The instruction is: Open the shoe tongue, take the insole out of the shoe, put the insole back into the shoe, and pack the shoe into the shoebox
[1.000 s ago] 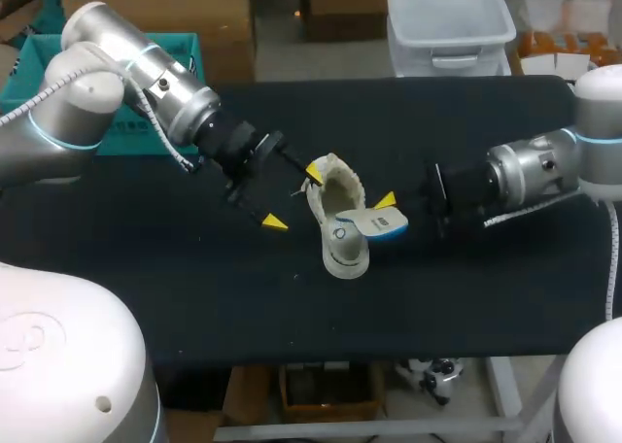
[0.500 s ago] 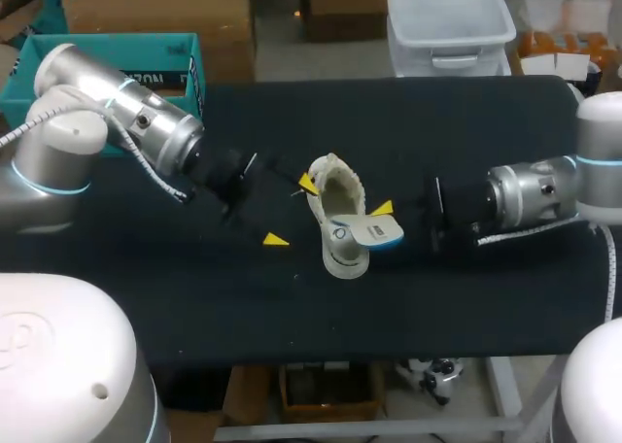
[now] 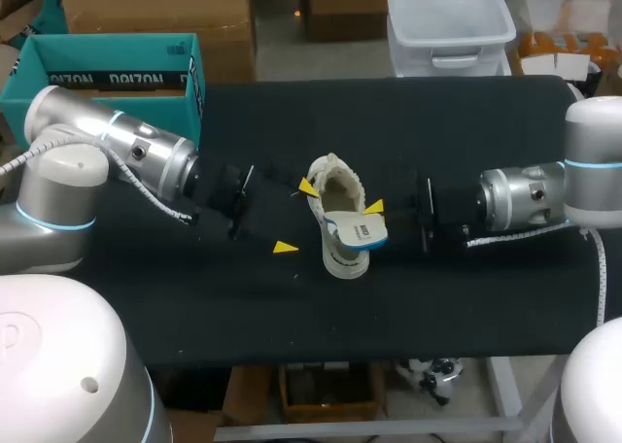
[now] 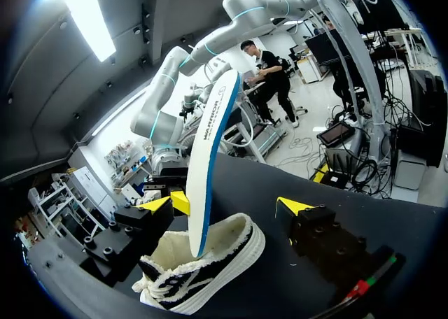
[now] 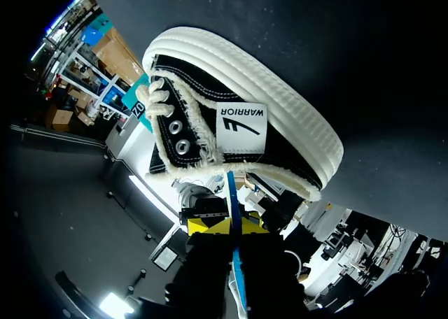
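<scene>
A black-and-white sneaker (image 3: 340,254) with a fleecy lining lies mid-table, toe toward the back edge. My right gripper (image 3: 372,210) is shut on a white, blue-edged insole (image 3: 358,232) held over the shoe's opening. In the right wrist view the insole (image 5: 233,200) shows edge-on between the shut gripper (image 5: 233,225), with the sneaker (image 5: 245,137) just ahead. In the left wrist view the insole (image 4: 210,151) stands steeply, its lower end at the sneaker's (image 4: 210,270) opening. My left gripper (image 3: 296,217) is open just left of the shoe, holding nothing; it also shows wide (image 4: 234,206).
A teal shoebox (image 3: 117,79) stands open at the table's back left, behind my left arm. The black table top (image 3: 457,307) stretches to the front and right of the shoe.
My right gripper has shifted the insole slightly leftward over the shoe's opening. My left arm has swung down, its open gripper shifting slightly toward the front.
</scene>
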`<state>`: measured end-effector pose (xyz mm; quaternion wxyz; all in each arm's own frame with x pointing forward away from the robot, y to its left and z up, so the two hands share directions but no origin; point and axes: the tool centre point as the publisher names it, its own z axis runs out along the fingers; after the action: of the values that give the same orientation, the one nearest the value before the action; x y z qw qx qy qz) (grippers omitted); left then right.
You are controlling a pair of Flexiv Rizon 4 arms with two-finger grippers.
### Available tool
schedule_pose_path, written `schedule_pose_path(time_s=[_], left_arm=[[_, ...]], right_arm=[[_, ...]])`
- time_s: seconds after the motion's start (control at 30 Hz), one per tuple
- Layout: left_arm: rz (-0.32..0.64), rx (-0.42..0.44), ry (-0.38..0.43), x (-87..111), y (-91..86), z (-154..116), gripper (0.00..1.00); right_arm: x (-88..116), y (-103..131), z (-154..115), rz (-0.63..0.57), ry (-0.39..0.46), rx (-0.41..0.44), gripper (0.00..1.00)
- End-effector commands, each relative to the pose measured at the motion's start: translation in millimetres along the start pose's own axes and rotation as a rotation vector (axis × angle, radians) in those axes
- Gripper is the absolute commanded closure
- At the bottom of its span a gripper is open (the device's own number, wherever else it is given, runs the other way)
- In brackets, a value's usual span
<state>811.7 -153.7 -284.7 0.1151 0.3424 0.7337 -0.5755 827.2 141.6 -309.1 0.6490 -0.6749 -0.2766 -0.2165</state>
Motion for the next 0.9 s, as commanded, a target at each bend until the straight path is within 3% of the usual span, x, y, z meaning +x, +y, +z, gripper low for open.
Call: schedule_pose_path(time_s=[0.03, 0.37, 0.8, 0.9], left_arm=[[0.005, 0.0, -0.072, 2.8, 1.3, 6, 0.0], [0.007, -0.019, -0.092, 0.7, 7.1, 12, 0.0], [-0.007, -0.061, -0.117, -7.5, 25.7, 14, 0.0], [-0.006, -0.07, -0.117, -12.0, 30.8, 18, 0.24]], right_arm=[[-7, 0, -1, -0.009, 0.029, -0.004, 1.0], [-8, 7, 6, -0.018, 0.05, -0.02, 1.0], [-4, 17, 6, 0.001, 0.043, -0.1, 1.0], [-4, 16, 5, 0.001, 0.045, -0.102, 1.0]])
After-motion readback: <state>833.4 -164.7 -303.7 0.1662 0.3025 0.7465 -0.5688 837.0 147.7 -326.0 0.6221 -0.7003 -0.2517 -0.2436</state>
